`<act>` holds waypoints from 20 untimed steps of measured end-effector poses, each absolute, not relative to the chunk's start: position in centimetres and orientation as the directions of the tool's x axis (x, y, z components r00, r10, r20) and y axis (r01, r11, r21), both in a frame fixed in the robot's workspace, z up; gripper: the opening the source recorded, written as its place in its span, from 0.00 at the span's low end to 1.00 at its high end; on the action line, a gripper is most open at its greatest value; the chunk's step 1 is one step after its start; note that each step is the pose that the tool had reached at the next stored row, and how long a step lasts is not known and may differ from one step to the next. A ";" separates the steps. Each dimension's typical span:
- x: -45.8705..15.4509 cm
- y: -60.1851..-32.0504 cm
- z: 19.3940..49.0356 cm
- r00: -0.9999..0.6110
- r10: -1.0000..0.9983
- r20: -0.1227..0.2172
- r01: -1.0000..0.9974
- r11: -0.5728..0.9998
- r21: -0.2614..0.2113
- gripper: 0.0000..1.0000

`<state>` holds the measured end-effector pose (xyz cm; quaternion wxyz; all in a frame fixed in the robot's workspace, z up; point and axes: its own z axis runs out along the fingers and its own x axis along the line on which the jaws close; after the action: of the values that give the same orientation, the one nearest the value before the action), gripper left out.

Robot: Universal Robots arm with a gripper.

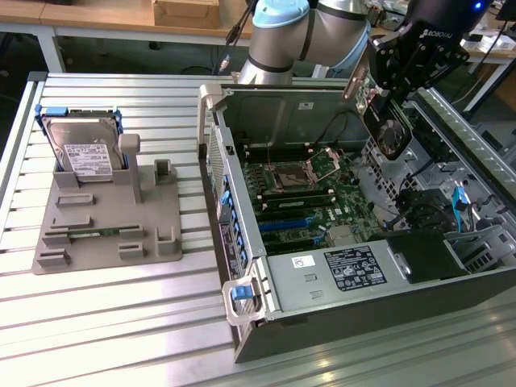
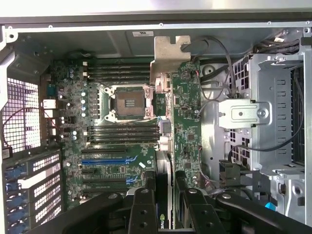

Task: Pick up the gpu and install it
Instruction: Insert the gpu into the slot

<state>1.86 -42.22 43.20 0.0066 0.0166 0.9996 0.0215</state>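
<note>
My gripper (image 1: 393,76) is shut on the gpu (image 1: 385,121), a black-faced card with a round fan, hanging tilted above the open computer case (image 1: 242,266) on the exterior view's right. In the wrist view I look along the card's green circuit board (image 2: 187,122) to its silver bracket (image 2: 168,53) at the far end. The black fingers (image 2: 144,207) clamp the card from both sides, and the gripper (image 2: 168,202) holds it over the motherboard (image 2: 114,161) with its blue slots (image 2: 105,160), apart from them.
A grey fixture plate (image 1: 105,242) on the exterior view's left holds a silver hard drive (image 1: 81,149) upright and a narrow green memory stick (image 1: 93,232). Inside the case are a CPU socket (image 1: 292,173), cables (image 2: 219,97) and a metal drive cage (image 2: 273,112).
</note>
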 end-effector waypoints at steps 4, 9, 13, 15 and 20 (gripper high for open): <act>1.9 -42.2 43.2 -0.999 0.034 -0.012 0.033 0.999 0.043 0.27; 1.9 -42.2 43.2 -0.999 0.033 -0.012 0.033 0.999 0.043 0.27; 1.9 -42.2 43.2 -1.000 0.012 -0.012 0.011 0.999 0.043 0.27; 1.9 -42.2 43.2 -1.000 -0.017 -0.012 -0.018 0.999 0.043 0.27; 1.9 -42.2 43.2 -0.994 -0.104 -0.012 -0.105 0.994 0.043 0.27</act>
<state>1.86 -42.22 43.19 0.0051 -0.0524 0.9984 0.0219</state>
